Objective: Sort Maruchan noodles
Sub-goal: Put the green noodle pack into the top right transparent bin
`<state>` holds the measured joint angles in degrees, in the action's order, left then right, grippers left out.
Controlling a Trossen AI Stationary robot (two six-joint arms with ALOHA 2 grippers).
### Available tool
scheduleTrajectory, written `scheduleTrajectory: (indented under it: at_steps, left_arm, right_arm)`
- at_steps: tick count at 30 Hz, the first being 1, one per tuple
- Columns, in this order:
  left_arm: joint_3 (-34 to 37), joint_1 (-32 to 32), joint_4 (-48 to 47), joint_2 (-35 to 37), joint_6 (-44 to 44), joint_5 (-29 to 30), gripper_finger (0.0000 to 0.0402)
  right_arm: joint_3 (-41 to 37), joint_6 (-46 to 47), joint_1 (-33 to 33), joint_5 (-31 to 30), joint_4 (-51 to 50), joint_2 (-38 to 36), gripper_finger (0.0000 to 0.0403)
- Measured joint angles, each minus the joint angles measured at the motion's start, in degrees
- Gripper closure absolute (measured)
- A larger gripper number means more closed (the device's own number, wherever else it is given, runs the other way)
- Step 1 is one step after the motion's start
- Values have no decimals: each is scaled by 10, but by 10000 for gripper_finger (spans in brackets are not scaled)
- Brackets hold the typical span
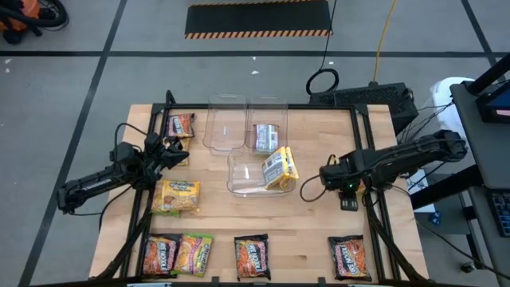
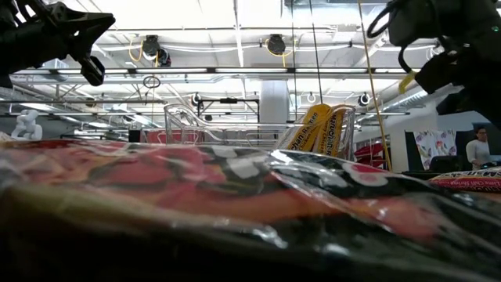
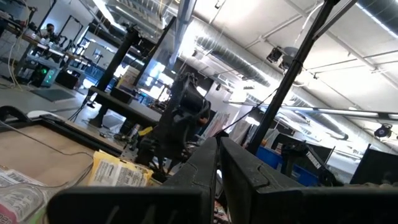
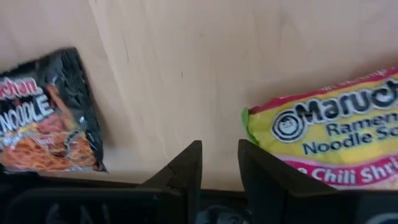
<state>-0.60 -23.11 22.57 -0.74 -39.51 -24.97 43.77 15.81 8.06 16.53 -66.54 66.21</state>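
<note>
Four noodle packets (image 1: 253, 257) along the bench's (image 1: 319, 231) near edge, bare wood mid-bench, left end effector (image 1: 180, 153) pressed nearly together by the left edge, right end effector (image 1: 309, 190) spread beside yellow packets (image 1: 280, 167) in clear bins (image 1: 239, 151)

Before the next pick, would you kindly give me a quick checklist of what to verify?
1. Right pincer open and empty: ok.
2. Left pincer away from the bins, at the table's left side: ok.
3. Left pincer holding nothing: ok.
4. Yellow packets standing inside the clear bin: ok.
5. Lime-green packet at the near edge lying flat, nothing on it: ok.
6. All packets sorted: not ok; several lie loose.
</note>
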Motion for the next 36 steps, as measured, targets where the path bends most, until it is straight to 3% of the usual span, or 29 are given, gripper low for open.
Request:
scheduleTrajectory:
  at_steps: [14, 20, 36]
  left_arm:
    - [0, 0, 0, 0, 0, -5, 376]
    - [0, 0, 0, 0, -13, -6, 376]
    - [0, 0, 0, 0, -15, -6, 376]
  right_arm:
    - [-72, -22, 48, -36, 128, 0, 303]
    - [-89, -30, 56, -75, 130, 0, 303]
    - [-89, -30, 56, -88, 84, 0, 303]
